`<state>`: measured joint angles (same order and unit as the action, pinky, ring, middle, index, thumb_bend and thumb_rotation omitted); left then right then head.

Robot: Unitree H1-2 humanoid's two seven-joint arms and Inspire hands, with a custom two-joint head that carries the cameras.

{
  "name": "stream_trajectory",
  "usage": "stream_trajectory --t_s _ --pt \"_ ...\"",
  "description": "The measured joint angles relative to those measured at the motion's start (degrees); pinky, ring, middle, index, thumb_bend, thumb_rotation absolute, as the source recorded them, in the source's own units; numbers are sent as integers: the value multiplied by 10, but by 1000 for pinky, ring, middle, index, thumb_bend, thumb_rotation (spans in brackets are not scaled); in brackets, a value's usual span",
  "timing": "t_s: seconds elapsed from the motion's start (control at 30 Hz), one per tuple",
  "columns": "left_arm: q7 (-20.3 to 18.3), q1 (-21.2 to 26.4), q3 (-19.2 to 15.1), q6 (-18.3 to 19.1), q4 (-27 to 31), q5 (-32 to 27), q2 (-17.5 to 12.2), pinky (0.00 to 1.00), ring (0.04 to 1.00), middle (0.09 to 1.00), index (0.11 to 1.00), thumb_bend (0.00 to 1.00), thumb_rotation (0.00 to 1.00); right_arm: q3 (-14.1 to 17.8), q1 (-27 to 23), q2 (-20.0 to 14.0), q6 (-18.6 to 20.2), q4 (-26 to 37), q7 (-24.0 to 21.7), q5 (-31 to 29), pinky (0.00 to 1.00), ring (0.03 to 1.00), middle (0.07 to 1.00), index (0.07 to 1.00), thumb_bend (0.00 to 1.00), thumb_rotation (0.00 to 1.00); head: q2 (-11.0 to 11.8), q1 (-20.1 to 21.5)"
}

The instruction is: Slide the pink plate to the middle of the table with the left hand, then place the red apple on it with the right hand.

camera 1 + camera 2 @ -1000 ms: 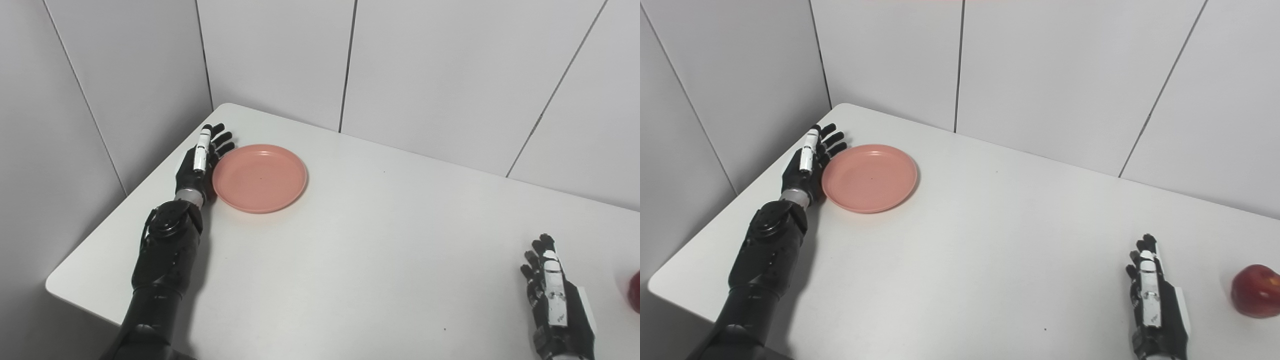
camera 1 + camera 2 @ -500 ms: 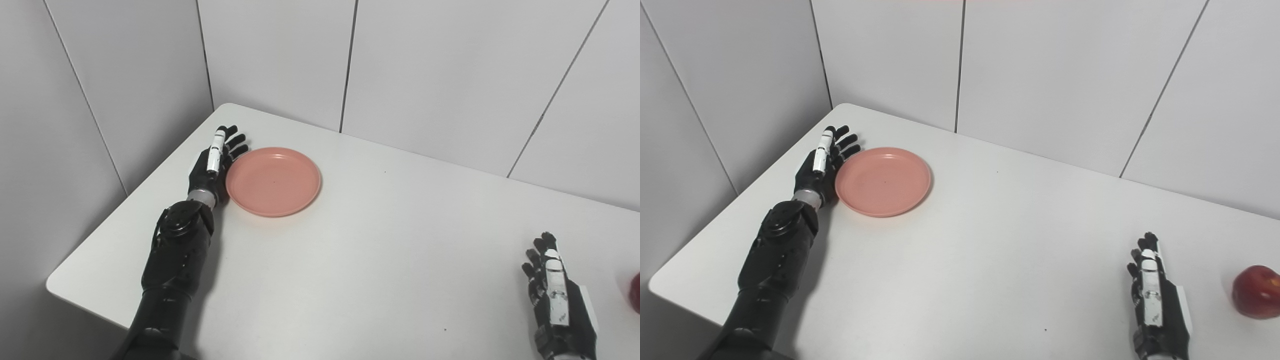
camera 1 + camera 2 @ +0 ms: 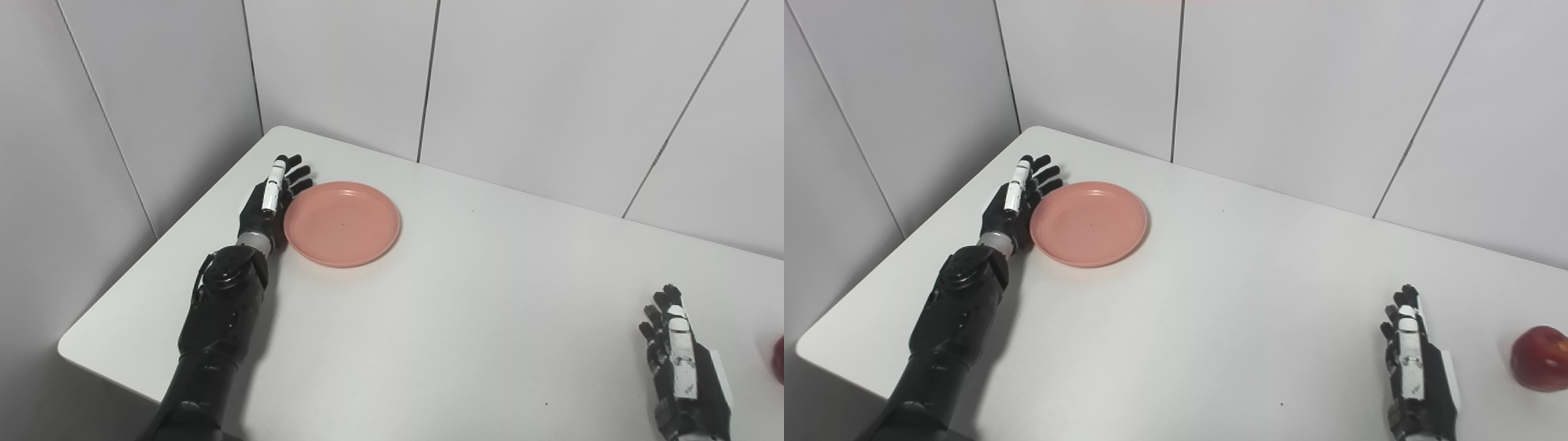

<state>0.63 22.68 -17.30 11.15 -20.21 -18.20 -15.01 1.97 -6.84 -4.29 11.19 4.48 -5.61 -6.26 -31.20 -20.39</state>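
The pink plate (image 3: 342, 223) lies flat on the white table (image 3: 429, 318), in the far left part of the top, near the far left corner and well short of the middle. It carries nothing.

The left robot hand (image 3: 269, 196) stands on its edge just at the plate's left rim, palm turned toward the plate, with its fingers (image 3: 1046, 173) stretched out straight toward the far edge of the table and fanned a little apart. It grips nothing; the side of the palm sits against or right beside the rim, and a true touch cannot be told from either view. Its black forearm runs back across the table toward the near left edge.

The right robot hand (image 3: 1416, 367) is near the near right corner of the table, well apart from the plate. It too is set on its edge, fingers straight and pointing toward the far edge, close together but not curled, holding nothing.

The red apple (image 3: 1541, 358) sits upright on the table close to the right edge, just to the right of the right robot hand with a clear gap of bare table between them. In the left eye view only a sliver of it shows at the picture's border.

Grey panelled walls (image 3: 539, 86) stand behind the far edge and the left edge of the table.
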Motion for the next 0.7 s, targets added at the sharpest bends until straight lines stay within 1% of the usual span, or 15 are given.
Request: stream_trajectory --t_s 0.3,0.53,0.7 --pt "2 3 5 -2 -3 0 5 850 852 860 847 319 1000 -1 0 0 0 0 -1 1 1000 1000 1000 1000 165 1000 -2 1" --pt "3 5 10 0 2 0 19 857 856 865 852 310 1000 -1 0 1 0 1 0 2 1000 1000 1000 1000 160 1000 -4 1" --pt "3 5 23 2 7 7 22 845 851 859 846 324 1000 -1 0 1 0 1 0 2 1000 1000 1000 1000 160 1000 -4 2"
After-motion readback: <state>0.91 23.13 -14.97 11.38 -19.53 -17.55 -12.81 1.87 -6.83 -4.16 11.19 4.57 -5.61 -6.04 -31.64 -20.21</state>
